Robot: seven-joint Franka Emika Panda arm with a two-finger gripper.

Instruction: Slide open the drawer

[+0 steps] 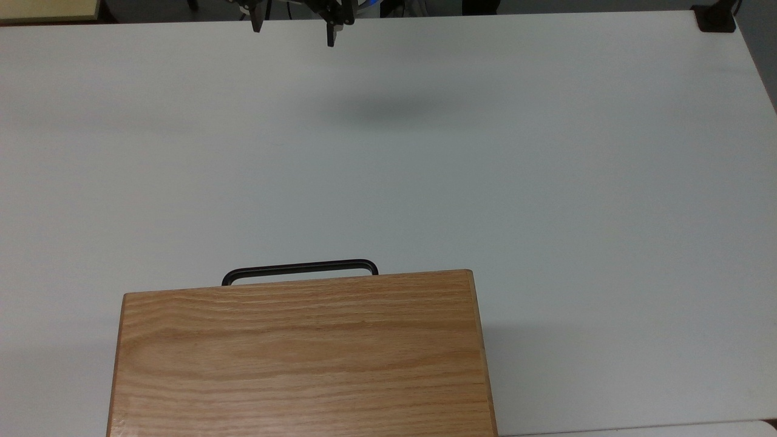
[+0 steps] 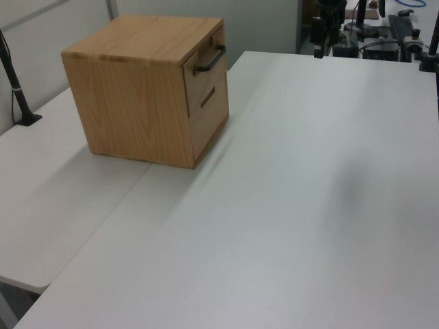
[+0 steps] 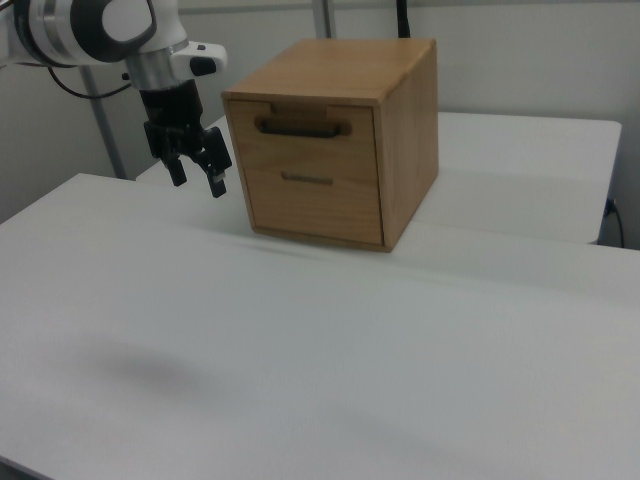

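The drawer (image 3: 310, 150) is the upper one in an oak cabinet (image 1: 303, 358), and its front sits flush with the cabinet face. Its thin black bar handle (image 1: 300, 269) sticks out past the cabinet top in the top view and also appears in the left view (image 2: 210, 59) and the right view (image 3: 302, 127). My gripper (image 1: 294, 29) hangs open and empty above the table's far edge, well away from the handle. In the right view the gripper (image 3: 197, 180) is at the cabinet's left, fingers pointing down, holding nothing.
A lower drawer with a cut-out slot (image 3: 307, 179) sits beneath the upper one. The white table (image 1: 546, 200) spreads wide between gripper and cabinet. A black clamp (image 1: 716, 18) sits at one table corner, and a black post (image 2: 17, 89) stands beside the cabinet.
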